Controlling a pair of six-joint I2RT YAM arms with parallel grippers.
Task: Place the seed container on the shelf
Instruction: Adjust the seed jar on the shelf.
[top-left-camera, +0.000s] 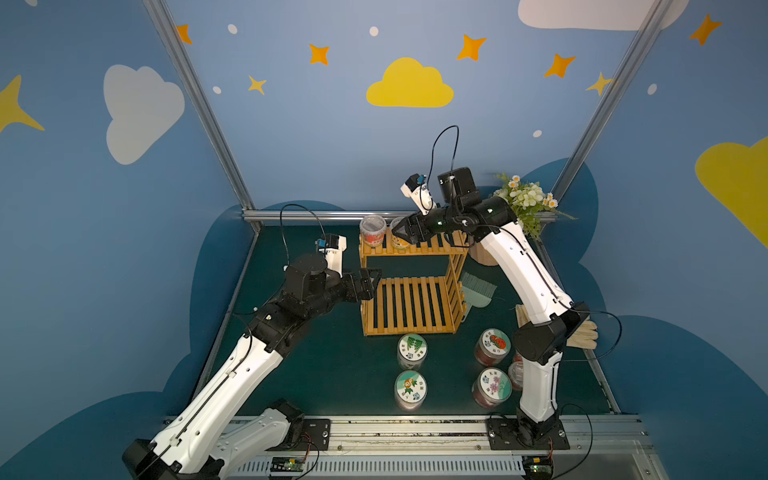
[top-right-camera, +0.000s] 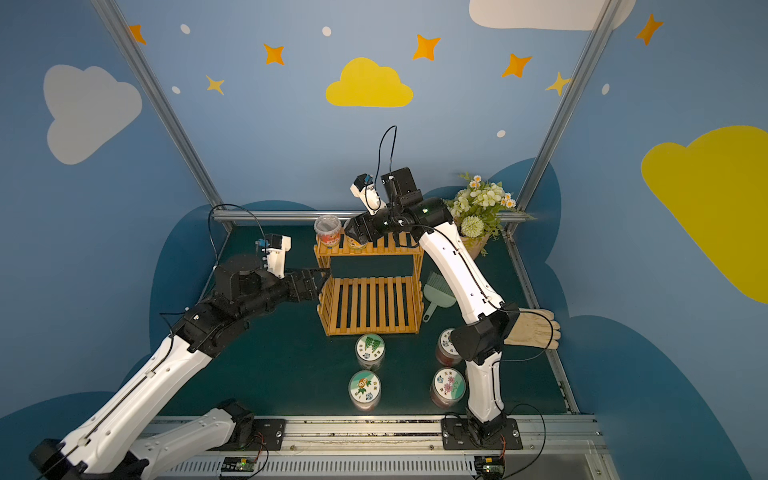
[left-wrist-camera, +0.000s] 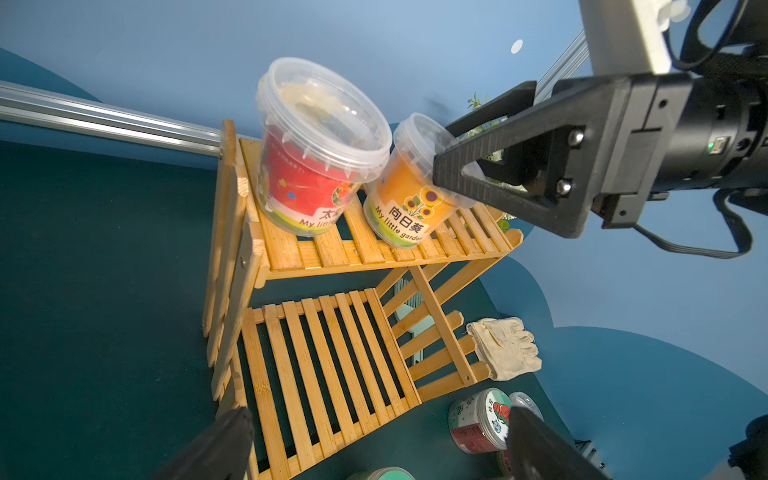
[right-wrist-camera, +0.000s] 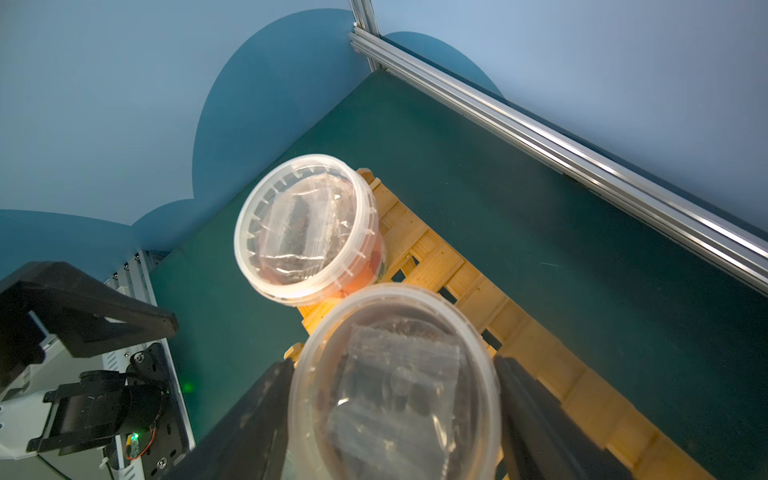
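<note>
Orange tub (left-wrist-camera: 409, 197) on shelf (left-wrist-camera: 332, 254), right tool (right-wrist-camera: 392, 365) — perhaps gripping

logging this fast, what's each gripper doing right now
left gripper: open, holding nothing
right gripper: closed on the orange seed tub, which sits on the shelf

- Potted flowers (top-left-camera: 524, 199), white and yellow, stand at the far right corner of the green mat (top-left-camera: 332, 365).
- A mint dustpan (top-left-camera: 478, 291) lies near the flowers, on their near side.
- A pale glove (top-right-camera: 534, 328) lies nearer still than the flowers.
- Four picture-lidded jars (top-left-camera: 412, 347) stand well apart from the flowers, nearest the camera.
</note>
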